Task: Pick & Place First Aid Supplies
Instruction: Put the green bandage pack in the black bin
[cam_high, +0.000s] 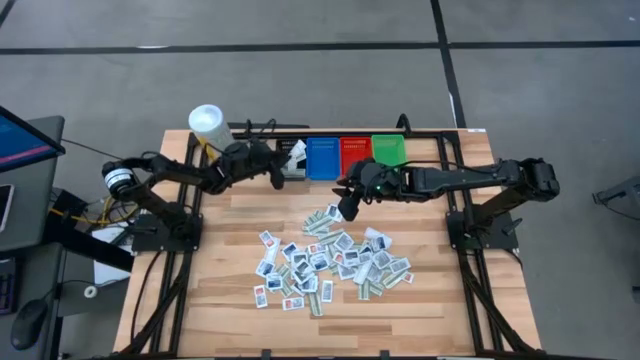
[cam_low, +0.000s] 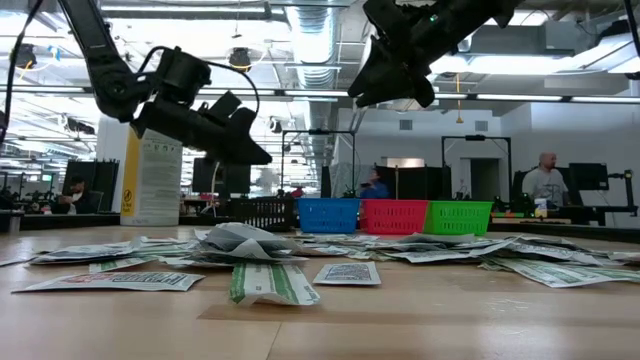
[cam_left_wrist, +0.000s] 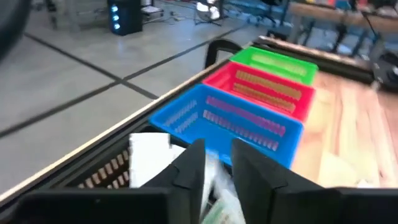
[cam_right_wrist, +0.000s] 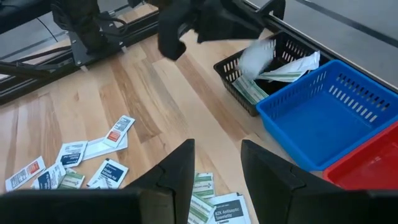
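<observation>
Many first aid supplies, small flat white packets, lie scattered in the middle of the wooden table. My left gripper hangs open over the near left side of the black bin, which holds a few packets. A white packet shows blurred just under its fingers, above the bin's contents; in the left wrist view a packet shows below the gap between the fingers. My right gripper hovers open above the pile's far edge, high over the table, with nothing between its fingers.
Blue, red and green bins stand in a row to the right of the black bin along the table's far edge. A white tub stands at the far left corner. Bare wood lies near the front edge.
</observation>
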